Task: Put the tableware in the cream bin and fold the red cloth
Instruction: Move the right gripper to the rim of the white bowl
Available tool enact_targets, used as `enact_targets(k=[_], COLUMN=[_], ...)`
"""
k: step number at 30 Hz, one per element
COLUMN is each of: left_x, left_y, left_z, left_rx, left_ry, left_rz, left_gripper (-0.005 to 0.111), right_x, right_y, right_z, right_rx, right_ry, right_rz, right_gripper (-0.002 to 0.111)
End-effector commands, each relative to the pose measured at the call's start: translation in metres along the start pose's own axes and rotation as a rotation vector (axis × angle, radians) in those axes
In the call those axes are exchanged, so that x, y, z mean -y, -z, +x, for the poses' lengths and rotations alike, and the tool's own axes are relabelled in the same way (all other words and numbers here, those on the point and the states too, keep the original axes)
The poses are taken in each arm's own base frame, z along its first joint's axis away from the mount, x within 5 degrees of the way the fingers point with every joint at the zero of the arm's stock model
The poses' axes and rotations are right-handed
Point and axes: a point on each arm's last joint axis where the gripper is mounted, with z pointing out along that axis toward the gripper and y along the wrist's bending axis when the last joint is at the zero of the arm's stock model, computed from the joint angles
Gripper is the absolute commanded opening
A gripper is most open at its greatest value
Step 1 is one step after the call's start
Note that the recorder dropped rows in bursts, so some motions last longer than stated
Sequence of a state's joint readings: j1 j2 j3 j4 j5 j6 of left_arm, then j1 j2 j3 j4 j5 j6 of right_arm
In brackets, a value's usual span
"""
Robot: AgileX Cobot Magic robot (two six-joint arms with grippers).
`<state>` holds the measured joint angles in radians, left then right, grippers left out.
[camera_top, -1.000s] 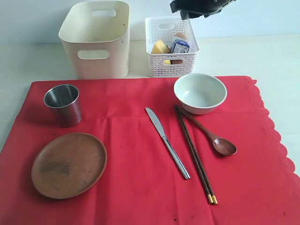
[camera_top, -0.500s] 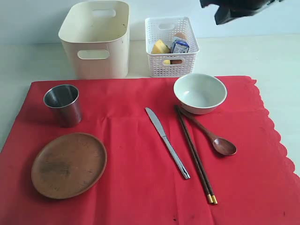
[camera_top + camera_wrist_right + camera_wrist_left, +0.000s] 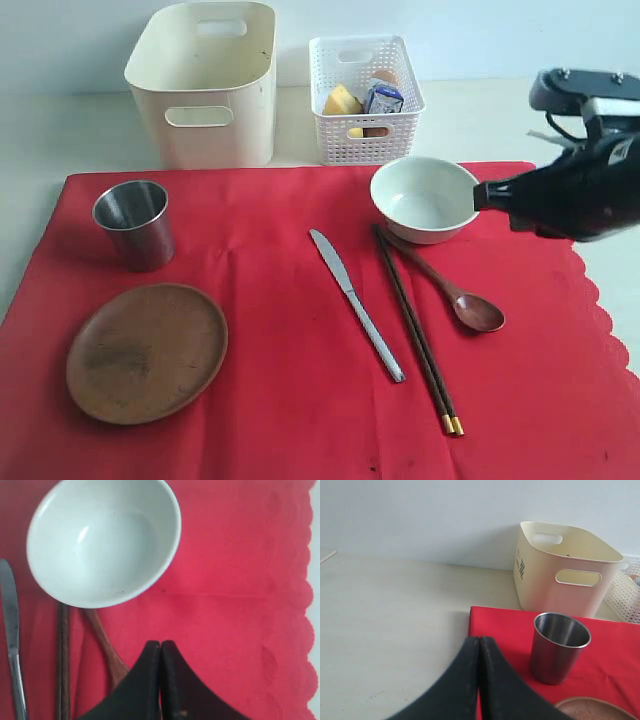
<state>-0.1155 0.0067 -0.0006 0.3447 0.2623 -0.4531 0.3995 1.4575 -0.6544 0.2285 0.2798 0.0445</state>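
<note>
Right hand [image 3: 482,196] closed, empty, near bowl [image 3: 425,198] rim. You spread it first, pinch the rim squarely, then carry to cream bin [image 3: 205,85].

right gripper [image 3: 484,196] tip just beside bowl [image 3: 420,205] rim, contact unclear. cup [image 3: 133,222], plate [image 3: 147,350], knife [image 3: 355,300], chopsticks [image 3: 415,330], spoon [image 3: 478,312], bowl all lie on red cloth [image 3: 290,420]. cream bin [image 3: 243,130] stands behind cloth, beside white basket [image 3: 335,142].

Bare cloth [image 3: 270,330] between cup [image 3: 133,222] and knife [image 3: 355,303]

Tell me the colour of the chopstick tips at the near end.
Gold, on otherwise dark chopsticks; the exterior view shows it best.
</note>
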Motion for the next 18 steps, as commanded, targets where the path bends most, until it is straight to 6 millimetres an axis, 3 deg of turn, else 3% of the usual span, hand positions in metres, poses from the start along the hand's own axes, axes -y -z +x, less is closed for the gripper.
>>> enact_targets(k=[1,4,9,13,18], left_x=[0.0,0.0,0.0,0.0,0.0], left_y=[0.0,0.0,0.0,0.0,0.0], left_z=[-0.001,-0.001,-0.001,-0.001,-0.001], left_rx=[0.012,0.012,0.012,0.012,0.012], left_ry=[-0.006,-0.006,-0.006,-0.006,-0.006], left_rz=[0.002,0.002,0.002,0.002,0.002], left_gripper=[0.002,0.002,0.002,0.002,0.002], right_x=[0.008,0.008,0.01,0.012,0.009], right_y=[-0.01,-0.014,-0.025,-0.033,-0.041], right_z=[0.01,0.007,0.0,-0.007,-0.019], right_rx=[0.071,0.104,0.189,0.282,0.302], right_ry=[-0.126,-0.199,-0.257,-0.23,-0.183], right_rz=[0.015,0.013,0.008,0.005,0.007], right_gripper=[0.0,0.006,0.04,0.059,0.061])
